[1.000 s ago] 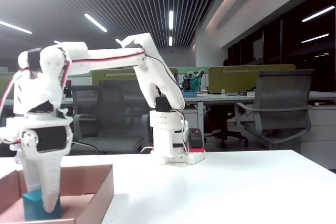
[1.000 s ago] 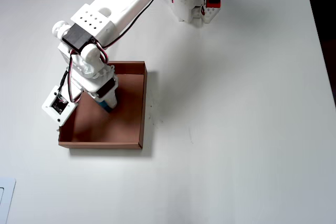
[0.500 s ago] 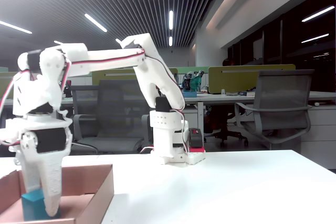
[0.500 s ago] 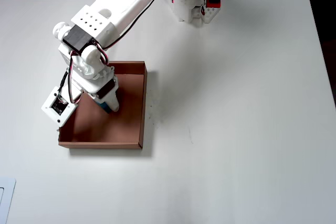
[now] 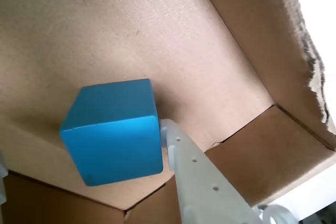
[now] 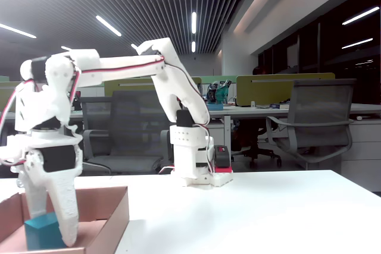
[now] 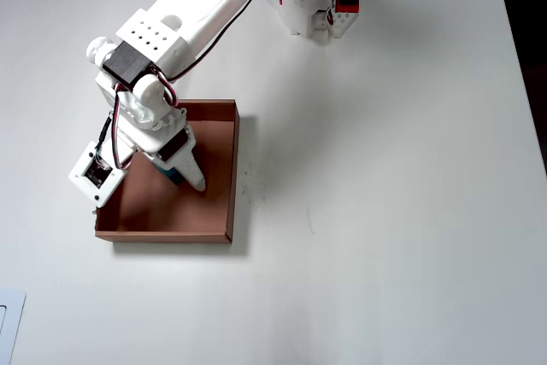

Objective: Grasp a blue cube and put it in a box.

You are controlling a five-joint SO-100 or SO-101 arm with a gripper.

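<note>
My gripper [image 6: 52, 236] hangs down inside the box [image 6: 116, 212], its fingers spread partway apart with the blue cube [image 6: 43, 231] sitting between them on the box floor. I have hold of nothing: in the wrist view one white finger [image 5: 202, 182] lies just beside the blue cube [image 5: 113, 129], its tip at the middle of the cube's right side, and the cube rests flat on the cardboard under its own weight. Whether that tip actually touches the cube I cannot tell. My other finger does not show clearly in that view.

From overhead, the cube [image 7: 173, 177] shows only as a sliver of teal under my wrist, in the upper middle part of the box [image 7: 224, 203], nearer the box's far wall than its near wall. One finger [image 7: 193, 175] slants out from it toward the box's right wall in that view. My gripper [image 7: 175, 179] covers most of the cube there.

The box lies on the white table [image 7: 385, 168], well apart from my arm's base [image 7: 312, 6], which stands at the table's far edge. In the wrist view the box [image 5: 247, 51] shows a torn, ragged rim along its right wall and a seam between the floor and a side wall near the cube.
</note>
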